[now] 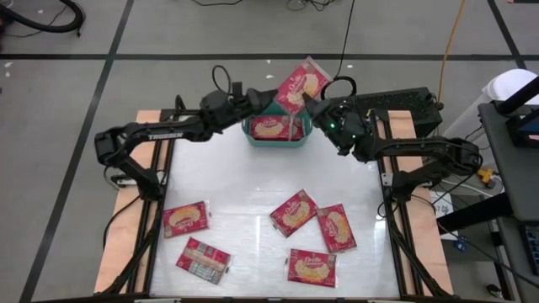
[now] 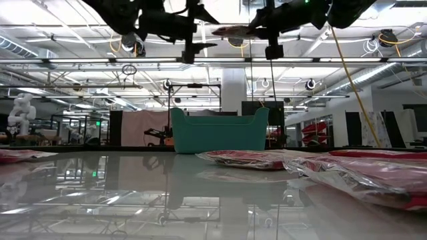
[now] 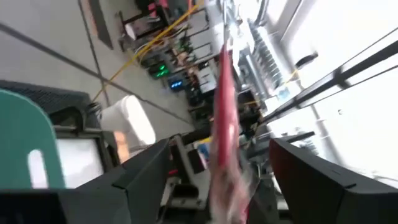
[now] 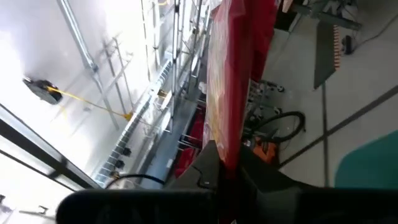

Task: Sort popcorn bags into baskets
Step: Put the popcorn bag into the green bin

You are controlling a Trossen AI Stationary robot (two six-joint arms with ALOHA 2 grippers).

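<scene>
Right gripper — clamped tight on one edge of a popcorn bag, holding it in the air above the far rim of the green basket. Left gripper — fingers spread wide beside the same bag, gripping nothing. The basket sits at the table's far edge with bags inside. Five more bags lie flat on the near half of the table.

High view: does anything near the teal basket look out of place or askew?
One flat red popcorn bag hangs in the air, tilted, past the far rim of the teal plastic basket, pinched by the shut right gripper. The left gripper stands open beside it. Nothing looks spilled or damaged.
</scene>
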